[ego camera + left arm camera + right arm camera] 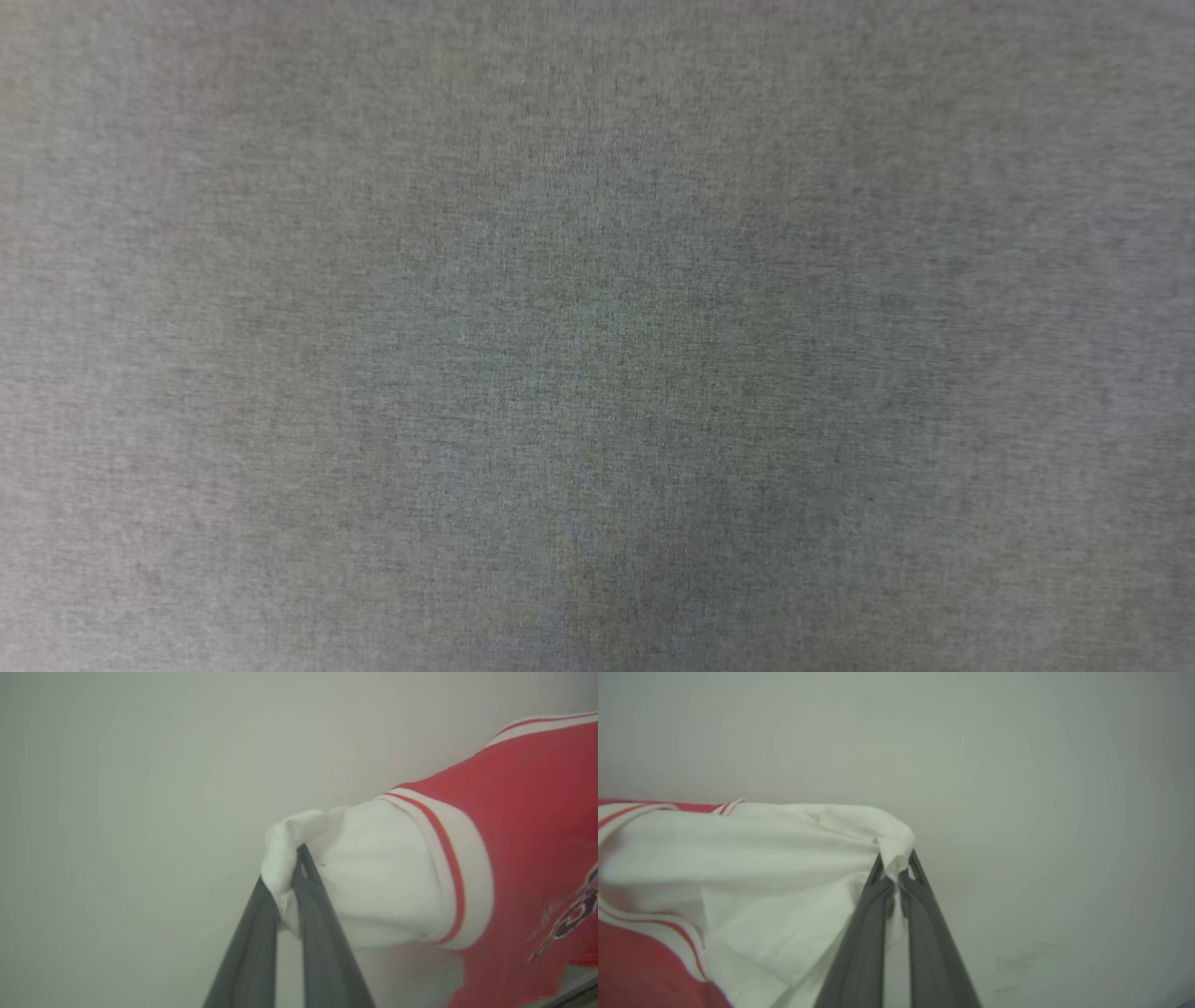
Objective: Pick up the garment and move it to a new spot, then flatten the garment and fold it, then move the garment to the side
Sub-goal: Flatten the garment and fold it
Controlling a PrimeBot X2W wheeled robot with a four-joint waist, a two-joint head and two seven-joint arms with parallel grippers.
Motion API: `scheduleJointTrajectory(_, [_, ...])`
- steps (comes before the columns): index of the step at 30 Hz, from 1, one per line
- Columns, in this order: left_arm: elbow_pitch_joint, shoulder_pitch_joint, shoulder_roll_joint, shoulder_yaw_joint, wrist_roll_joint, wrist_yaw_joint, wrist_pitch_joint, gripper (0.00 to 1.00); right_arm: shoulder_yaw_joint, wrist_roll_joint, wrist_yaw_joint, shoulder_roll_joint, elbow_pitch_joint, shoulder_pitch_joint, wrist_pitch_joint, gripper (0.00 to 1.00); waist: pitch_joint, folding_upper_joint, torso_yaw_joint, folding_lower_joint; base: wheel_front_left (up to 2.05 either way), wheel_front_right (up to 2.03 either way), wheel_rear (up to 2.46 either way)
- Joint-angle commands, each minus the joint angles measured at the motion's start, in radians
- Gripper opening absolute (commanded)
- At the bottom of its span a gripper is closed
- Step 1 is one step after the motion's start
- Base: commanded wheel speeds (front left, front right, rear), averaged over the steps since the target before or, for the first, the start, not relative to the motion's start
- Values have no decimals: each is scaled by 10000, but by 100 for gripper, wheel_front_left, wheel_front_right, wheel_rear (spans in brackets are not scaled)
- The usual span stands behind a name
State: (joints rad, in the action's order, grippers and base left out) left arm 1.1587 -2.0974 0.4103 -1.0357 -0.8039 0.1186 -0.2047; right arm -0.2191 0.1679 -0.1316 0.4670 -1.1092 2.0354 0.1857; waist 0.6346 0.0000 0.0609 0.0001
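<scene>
Both wrist views put your garment [528,826] in the air, gathered at both sleeves. Each hold is a thin pinch on a sleeve tip, so a hard pull away from the red body could slip one free. The left gripper [287,882] is clamped on one white sleeve [373,872] and the right gripper [896,872] on the other sleeve [784,858], fingers angled outward from that body.

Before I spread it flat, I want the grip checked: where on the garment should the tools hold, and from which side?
At the two white sleeve ends, each from its outer side. The left tool is shut on one bunched sleeve and the right tool on the other sleeve. The garment runs inward from each, so pulling apart should spread it.
</scene>
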Motion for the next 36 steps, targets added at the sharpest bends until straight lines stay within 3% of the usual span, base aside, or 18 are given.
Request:
scheduleJointTrajectory(1, [101,129,-113,34,-65,-39,-112,0,38,-165,18,-13,-94,61,-106,0,266,0,52,-1,0,0,0])
scheduleJointTrajectory(10, [501,1570,-478,208,-654,77,-434,0,366,134,18,-130,-404,-910,-800,0,1017,0,61,-1,0,0,0])
scheduleJointTrajectory(15, [371,2771,-551,-76,-583,113,-563,0,514,1211,19,-416,-396,-2199,-1117,0,935,0,-29,-1,0,0,0])
scheduleJointTrajectory(19, [-178,3856,-618,-179,-663,110,-610,0,55,2011,19,-373,117,-3407,-1099,0,723,0,-80,-1,0,0,0])
scheduleJointTrajectory(24, [-1404,4954,-342,593,-774,113,-621,0,-595,3033,19,-60,1118,-4948,-1280,0,495,0,-176,-1,0,0,0])
scheduleJointTrajectory(36, [-3932,8571,69,2561,473,35,-604,0,-1296,5053,19,403,3204,-8712,-2191,0,-498,0,-360,-1,0,0,0])
